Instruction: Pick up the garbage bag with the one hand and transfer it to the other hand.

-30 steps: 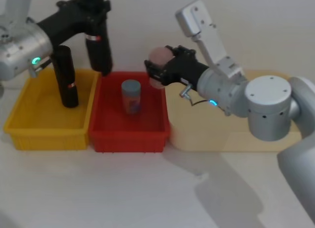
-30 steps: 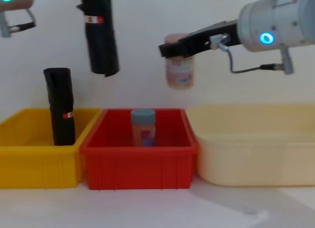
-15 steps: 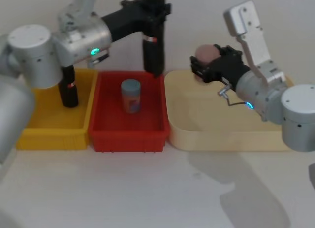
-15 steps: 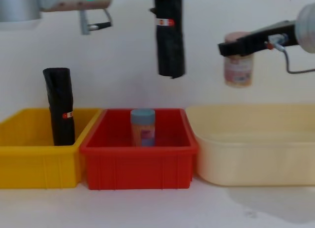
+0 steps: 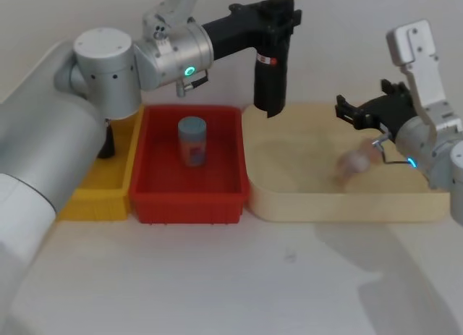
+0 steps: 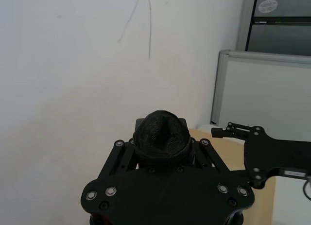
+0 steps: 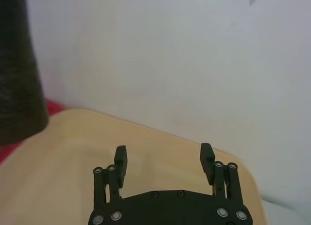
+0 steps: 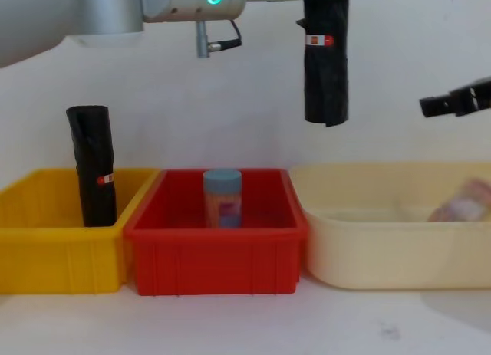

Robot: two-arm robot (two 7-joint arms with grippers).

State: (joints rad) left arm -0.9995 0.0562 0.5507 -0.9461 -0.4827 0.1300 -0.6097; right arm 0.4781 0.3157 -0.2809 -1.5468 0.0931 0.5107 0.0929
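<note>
A plain white wall is standing behind a white table that is carrying three containers in a row.

At the far left, the yellow bin is holding a spare black roll, which is standing upright. Next to it, the red bin is holding a blue-lidded jar, also upright.

Above the seam between the red bin and the cream tray, the left gripper is pinching the garbage bag by its top end. The roll is hanging vertically in the air, well clear of the containers.

At the right, the cream tray is holding a pinkish jar, which is blurred and appears to be lying on its side. Over that tray, the right gripper is hovering with its fingers spread wide and nothing between them.

The handover looks to be the risky part. If the left gripper lets go before the right one is closing firmly, the roll is likely to drop into the tray or the red bin. A misjudged approach could also knock the hanging roll askew or bring the two grippers into contact, since only its top is being held.
</note>
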